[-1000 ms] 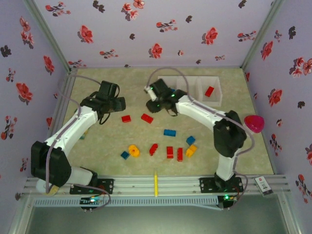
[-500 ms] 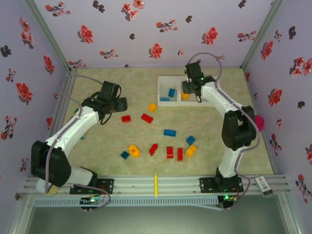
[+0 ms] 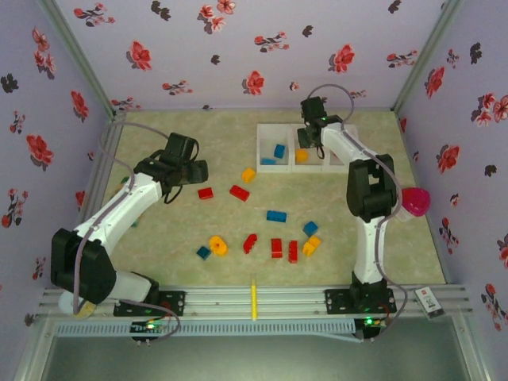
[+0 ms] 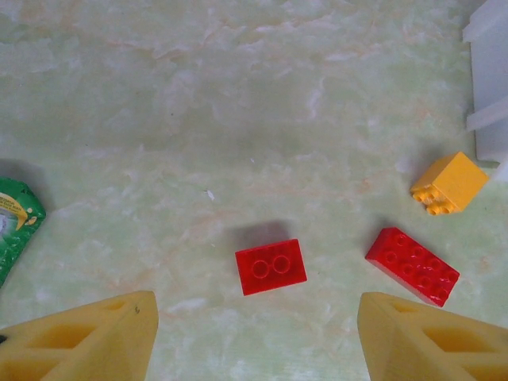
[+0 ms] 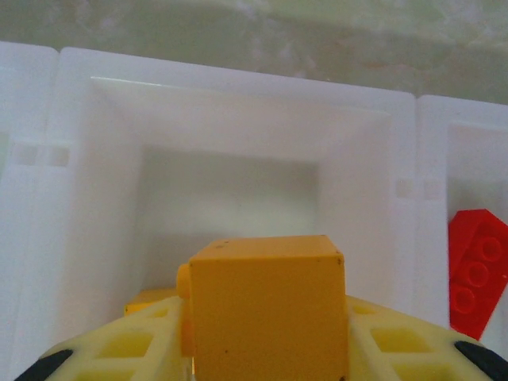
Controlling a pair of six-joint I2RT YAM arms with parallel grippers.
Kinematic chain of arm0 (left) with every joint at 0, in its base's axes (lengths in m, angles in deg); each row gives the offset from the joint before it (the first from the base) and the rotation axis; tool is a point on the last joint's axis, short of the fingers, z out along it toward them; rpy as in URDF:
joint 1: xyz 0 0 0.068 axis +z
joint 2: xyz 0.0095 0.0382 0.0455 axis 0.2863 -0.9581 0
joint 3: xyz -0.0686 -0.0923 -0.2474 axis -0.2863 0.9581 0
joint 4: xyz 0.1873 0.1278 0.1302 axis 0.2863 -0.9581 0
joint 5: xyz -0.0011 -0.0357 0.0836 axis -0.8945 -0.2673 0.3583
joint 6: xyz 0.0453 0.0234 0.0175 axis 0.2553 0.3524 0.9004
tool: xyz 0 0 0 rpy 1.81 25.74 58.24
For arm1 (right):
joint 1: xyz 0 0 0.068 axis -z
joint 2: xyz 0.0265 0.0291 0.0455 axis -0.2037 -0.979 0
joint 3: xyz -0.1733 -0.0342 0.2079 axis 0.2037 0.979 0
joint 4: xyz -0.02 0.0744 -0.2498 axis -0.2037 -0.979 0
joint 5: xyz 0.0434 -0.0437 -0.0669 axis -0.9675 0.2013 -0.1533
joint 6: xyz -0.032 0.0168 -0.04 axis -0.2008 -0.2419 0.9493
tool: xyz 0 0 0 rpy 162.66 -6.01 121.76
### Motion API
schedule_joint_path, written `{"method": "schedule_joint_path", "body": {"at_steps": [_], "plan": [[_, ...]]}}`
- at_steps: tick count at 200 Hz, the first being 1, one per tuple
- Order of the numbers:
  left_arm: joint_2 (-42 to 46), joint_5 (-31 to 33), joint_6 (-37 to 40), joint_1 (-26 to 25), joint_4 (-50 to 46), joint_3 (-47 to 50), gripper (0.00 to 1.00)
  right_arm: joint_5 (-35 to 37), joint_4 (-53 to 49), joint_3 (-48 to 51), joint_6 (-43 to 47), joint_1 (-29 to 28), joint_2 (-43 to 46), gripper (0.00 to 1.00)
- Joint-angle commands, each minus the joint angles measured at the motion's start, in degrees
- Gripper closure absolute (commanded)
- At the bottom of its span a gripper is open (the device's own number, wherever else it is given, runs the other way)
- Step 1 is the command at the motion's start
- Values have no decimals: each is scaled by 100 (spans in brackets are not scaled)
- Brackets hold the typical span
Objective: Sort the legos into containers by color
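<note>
My right gripper [image 5: 266, 337] is shut on an orange lego [image 5: 266, 305] and holds it over the middle one of three white containers [image 5: 230, 135]; from above the gripper [image 3: 308, 144] hangs at that bin [image 3: 306, 164]. Another orange brick [image 5: 147, 300] lies in it. A red brick [image 5: 479, 270] lies in the right bin, blue bricks [image 3: 279, 151] in the left. My left gripper [image 4: 254, 309] is open, above and just short of a small red lego [image 4: 271, 267]. A longer red one [image 4: 412, 265] and an orange one [image 4: 448, 183] lie to its right.
More loose legos sit mid-table: blue [image 3: 276, 216], blue [image 3: 310, 228], orange [image 3: 311, 245], red [image 3: 284, 249], red [image 3: 251, 243], red, orange [image 3: 217, 245], blue [image 3: 204, 252]. A green packet [image 4: 14, 222] lies left. A yellow stick [image 3: 254, 300] rests on the front rail. A pink object [image 3: 413, 200] sits right.
My right arm swung from the middle of the table back to the bins with the orange brick, then settled over the middle bin. The left arm barely moved.
</note>
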Motion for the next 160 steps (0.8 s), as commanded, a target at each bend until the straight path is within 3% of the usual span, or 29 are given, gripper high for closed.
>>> {"method": "schedule_joint_path", "body": {"at_steps": [1, 160], "plan": [[-60, -10, -36, -41, -94, -139, 33, -93, -170, -264, -50, 11, -125, 58], [-786, -15, -510, -81, -24, 126, 27, -148, -279, -332, -64, 7, -82, 45]]}}
